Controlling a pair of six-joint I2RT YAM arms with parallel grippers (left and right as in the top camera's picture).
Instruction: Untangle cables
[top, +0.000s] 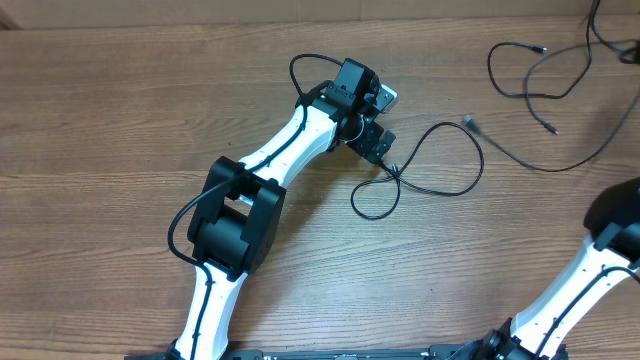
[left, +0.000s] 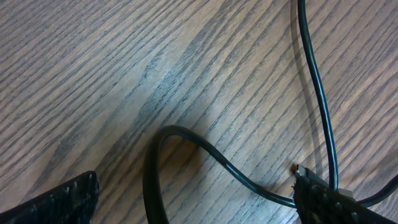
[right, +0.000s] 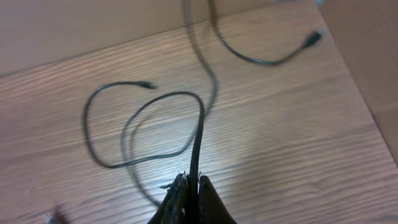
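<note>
Cables (top: 481, 160) lie in two groups on the tabletop (top: 120, 120), so the task looks partly done at best. One cable sits just right of the left end effector (top: 382, 152) and crosses itself into a small loop and a bigger one. In the left wrist view that crossing sits at the right-hand one of the wide-open fingers, with nothing gripped. The other strands are well to the right of the left end effector, toward the far corner. They overlap each other there, and how many cables that makes cannot be told. The right end effector (right: 193, 182) is clamped on one thin strand, which runs away from the jaws and curls into a loop.

The near cable seems pulled apart from the far bunch. What is probably left is undoing its self-crossing and separating the far strands.
</note>
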